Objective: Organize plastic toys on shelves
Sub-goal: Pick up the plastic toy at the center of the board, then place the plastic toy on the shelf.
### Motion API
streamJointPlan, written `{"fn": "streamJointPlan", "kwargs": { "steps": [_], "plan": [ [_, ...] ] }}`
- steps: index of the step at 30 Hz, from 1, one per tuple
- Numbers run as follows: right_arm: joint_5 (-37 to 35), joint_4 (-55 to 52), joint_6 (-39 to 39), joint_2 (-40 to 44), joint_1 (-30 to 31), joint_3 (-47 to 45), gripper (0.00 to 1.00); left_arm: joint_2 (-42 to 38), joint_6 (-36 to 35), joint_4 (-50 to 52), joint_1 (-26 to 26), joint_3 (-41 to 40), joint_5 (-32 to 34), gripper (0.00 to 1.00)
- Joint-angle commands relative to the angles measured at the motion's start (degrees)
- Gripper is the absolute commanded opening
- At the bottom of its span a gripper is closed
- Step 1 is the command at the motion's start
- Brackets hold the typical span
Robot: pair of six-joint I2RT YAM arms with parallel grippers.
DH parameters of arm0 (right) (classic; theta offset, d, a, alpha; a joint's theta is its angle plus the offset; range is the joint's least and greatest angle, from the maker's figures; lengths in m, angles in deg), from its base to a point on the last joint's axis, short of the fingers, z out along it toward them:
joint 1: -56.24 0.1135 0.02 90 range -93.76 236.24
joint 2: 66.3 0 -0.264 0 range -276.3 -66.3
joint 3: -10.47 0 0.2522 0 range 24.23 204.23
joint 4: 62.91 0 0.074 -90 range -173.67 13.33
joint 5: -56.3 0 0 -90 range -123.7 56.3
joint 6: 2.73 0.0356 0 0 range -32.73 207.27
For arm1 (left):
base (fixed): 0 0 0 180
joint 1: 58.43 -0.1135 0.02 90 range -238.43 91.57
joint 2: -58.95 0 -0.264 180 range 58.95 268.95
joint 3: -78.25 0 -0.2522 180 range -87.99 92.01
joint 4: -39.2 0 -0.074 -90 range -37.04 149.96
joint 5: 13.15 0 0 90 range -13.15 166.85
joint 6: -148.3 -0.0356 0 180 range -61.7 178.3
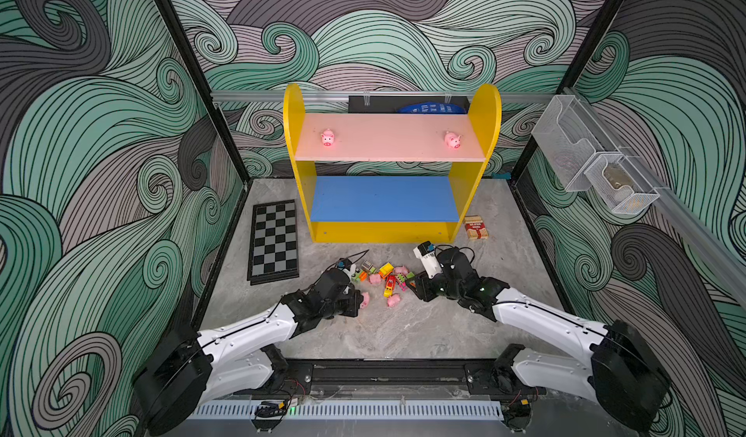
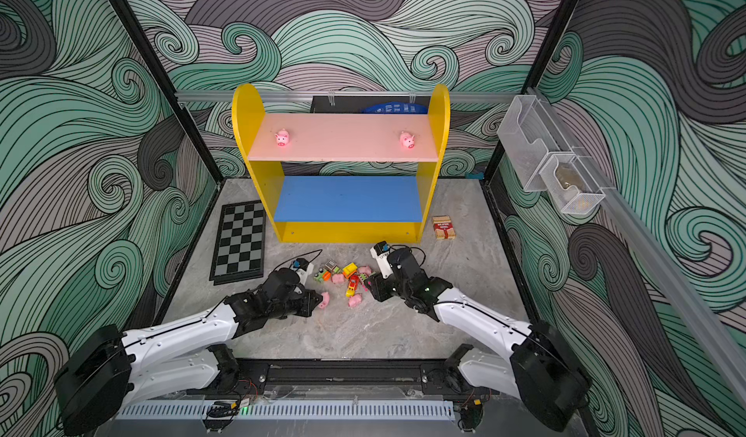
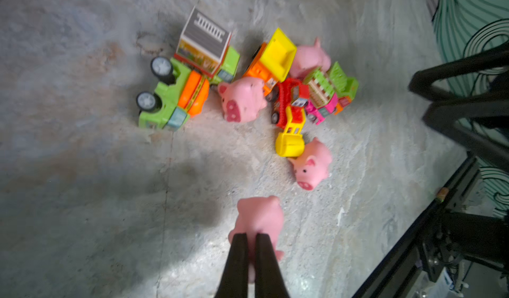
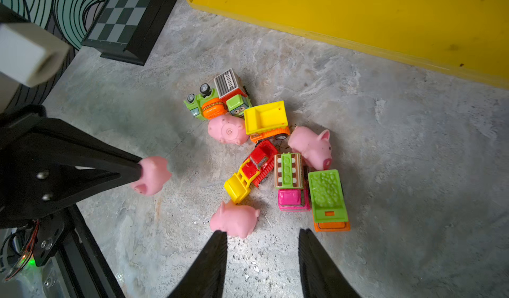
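The yellow shelves [image 1: 296,132] stand at the back; two pink pigs [image 1: 327,137] [image 1: 452,140] sit on the pale pink upper board, and the blue lower board [image 1: 383,198] is bare. A pile of plastic toys [image 1: 387,279] lies on the floor in front: several vehicles and three loose pigs. My left gripper [image 3: 252,237] is shut on another pink pig [image 3: 260,216], held at the pile's near-left edge. My right gripper [image 4: 262,231] is open just above the floor. One loose pig [image 4: 234,221] lies beyond its left fingertip, and a green-and-orange truck [image 4: 327,200] lies beyond the right one.
A grey-black checkerboard [image 1: 274,241] lies left of the shelves. A red-and-tan card box [image 1: 475,227] stands at their right foot. Wire mesh baskets [image 1: 597,164] hang on the right wall. A black rail [image 1: 383,374] runs along the near edge.
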Motion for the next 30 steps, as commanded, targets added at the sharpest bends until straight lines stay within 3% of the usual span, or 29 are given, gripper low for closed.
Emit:
{"fn": "streamJointPlan", "kwargs": {
  "steps": [1, 7, 15, 30],
  "plan": [
    [-4.0, 2.3, 2.2, 0.6, 0.1, -0.7, 0.46, -1.7, 1.3, 2.2, -0.3, 5.3, 1.1, 0.00],
    [-6.6, 3.4, 3.6, 0.5, -0.3, -1.6, 0.46, -2.4, 0.5, 3.3, -0.6, 13.8, 1.0, 0.00],
    [-7.4, 5.2, 4.2, 0.9, -2.0, -3.0, 0.46, 1.4, -2.8, 11.2, -1.6, 31.1, 3.4, 0.00],
    [-6.4, 6.7, 4.1, 1.0, -3.7, -4.1, 0.47, 13.3, -7.1, 21.8, -10.5, 61.4, 3.8, 0.00]
  ]
}}
